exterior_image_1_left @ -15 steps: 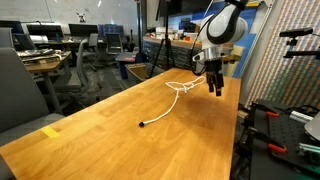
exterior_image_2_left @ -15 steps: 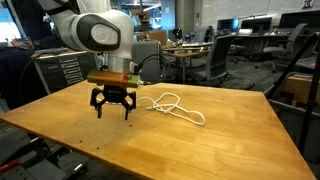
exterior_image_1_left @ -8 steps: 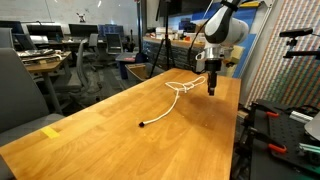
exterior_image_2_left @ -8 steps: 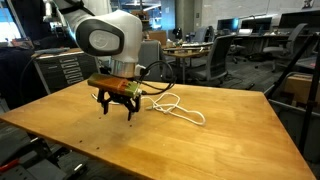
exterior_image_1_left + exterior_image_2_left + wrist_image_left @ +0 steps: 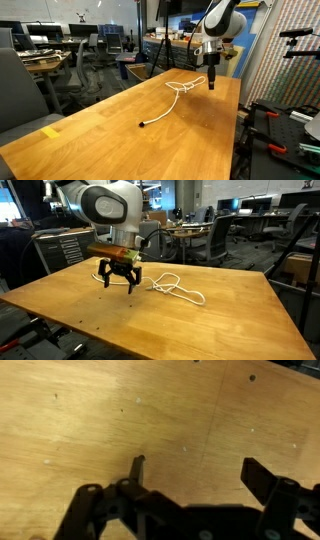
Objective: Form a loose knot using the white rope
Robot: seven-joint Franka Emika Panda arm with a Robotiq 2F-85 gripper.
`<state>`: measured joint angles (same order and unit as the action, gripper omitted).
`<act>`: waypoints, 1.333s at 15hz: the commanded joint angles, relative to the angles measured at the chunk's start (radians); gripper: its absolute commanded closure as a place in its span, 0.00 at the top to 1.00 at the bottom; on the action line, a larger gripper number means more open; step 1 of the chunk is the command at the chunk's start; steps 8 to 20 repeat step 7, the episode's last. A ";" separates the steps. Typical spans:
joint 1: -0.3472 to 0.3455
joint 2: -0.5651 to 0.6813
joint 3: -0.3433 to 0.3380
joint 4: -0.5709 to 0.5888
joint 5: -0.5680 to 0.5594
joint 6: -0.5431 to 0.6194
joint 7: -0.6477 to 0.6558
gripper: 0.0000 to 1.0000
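- White rope [image 5: 167, 104] on wooden table [image 5: 90, 135]: long axis diagonal, dark tip mid-table, looped end toward far edge.
- Gripper [image 5: 119, 284] beside the loops, jaws wide apart, empty.

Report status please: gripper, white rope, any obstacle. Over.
Gripper open, holding nothing, above wooden table. White rope lies loosely looped on table beside gripper. No obstacle seen between them.
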<state>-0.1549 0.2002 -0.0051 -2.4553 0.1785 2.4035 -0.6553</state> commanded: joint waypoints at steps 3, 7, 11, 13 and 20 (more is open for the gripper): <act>-0.024 -0.287 -0.059 0.042 0.084 -0.308 -0.029 1.00; 0.010 -0.281 -0.089 0.045 0.060 -0.292 -0.004 1.00; 0.010 -0.281 -0.089 0.045 0.060 -0.292 -0.004 1.00; 0.010 -0.281 -0.089 0.045 0.060 -0.292 -0.004 1.00; 0.010 -0.281 -0.089 0.045 0.060 -0.292 -0.004 1.00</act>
